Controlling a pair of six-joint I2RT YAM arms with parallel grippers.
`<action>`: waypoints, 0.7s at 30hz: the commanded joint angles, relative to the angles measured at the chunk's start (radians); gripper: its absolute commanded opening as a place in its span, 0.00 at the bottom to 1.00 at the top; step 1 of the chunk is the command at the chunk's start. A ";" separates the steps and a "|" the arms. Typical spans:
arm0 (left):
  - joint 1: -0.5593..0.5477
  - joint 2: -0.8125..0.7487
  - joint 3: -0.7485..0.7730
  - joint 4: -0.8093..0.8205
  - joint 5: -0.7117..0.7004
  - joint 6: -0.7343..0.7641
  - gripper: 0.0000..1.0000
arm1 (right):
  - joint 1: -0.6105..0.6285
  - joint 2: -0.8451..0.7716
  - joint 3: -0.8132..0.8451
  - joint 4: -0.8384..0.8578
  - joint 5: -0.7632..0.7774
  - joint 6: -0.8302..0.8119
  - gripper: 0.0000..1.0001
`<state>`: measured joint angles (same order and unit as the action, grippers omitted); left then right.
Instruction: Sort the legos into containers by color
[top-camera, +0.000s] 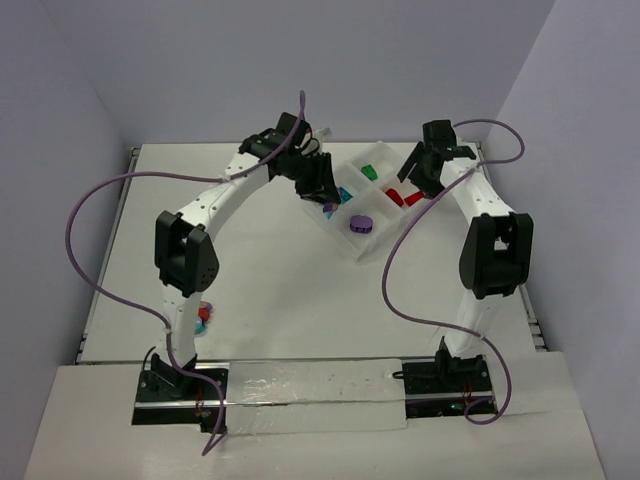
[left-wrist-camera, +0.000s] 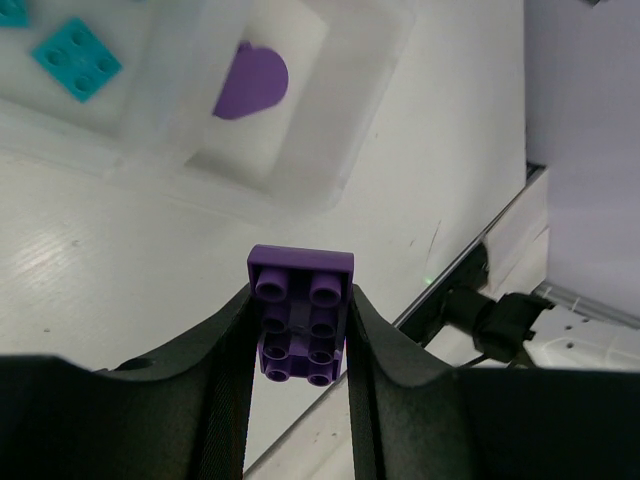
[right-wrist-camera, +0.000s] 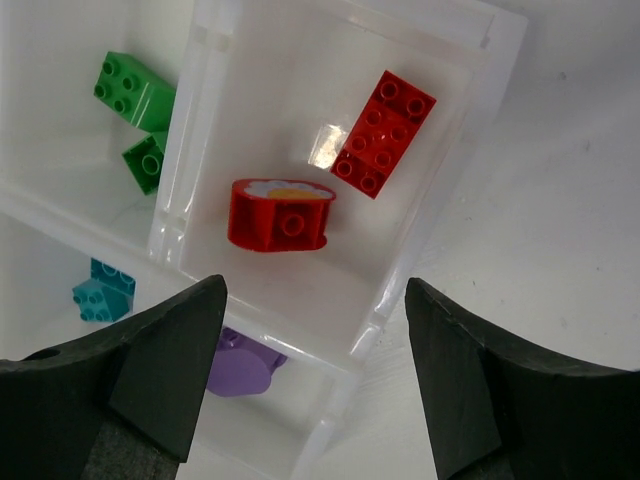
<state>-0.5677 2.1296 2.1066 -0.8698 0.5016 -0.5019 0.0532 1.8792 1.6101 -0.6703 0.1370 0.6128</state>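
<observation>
My left gripper is shut on a purple lego and holds it above the table, just beside the clear tray of containers. In that tray lie a rounded purple piece and a teal brick. My right gripper hangs open and empty over the red compartment, where a red brick and a rounded red piece rest. Green bricks fill the neighbouring section. From above, the left gripper and right gripper flank the tray.
A few loose legos lie by the left arm's lower link near the table's left side. Purple cables loop from both arms. The table's right edge and a metal rail run close to the tray.
</observation>
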 joint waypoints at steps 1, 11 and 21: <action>-0.075 0.013 -0.043 0.027 -0.035 0.072 0.00 | -0.008 -0.182 -0.068 0.002 -0.007 0.026 0.80; -0.127 0.141 0.087 0.080 -0.154 0.066 0.00 | 0.003 -0.414 -0.196 -0.012 -0.070 0.009 0.80; -0.144 0.140 0.023 0.208 -0.228 0.001 0.22 | 0.020 -0.549 -0.257 0.006 -0.070 0.015 0.79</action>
<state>-0.7043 2.2932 2.1334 -0.7623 0.3123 -0.4746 0.0612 1.4048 1.3725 -0.6811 0.0663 0.6304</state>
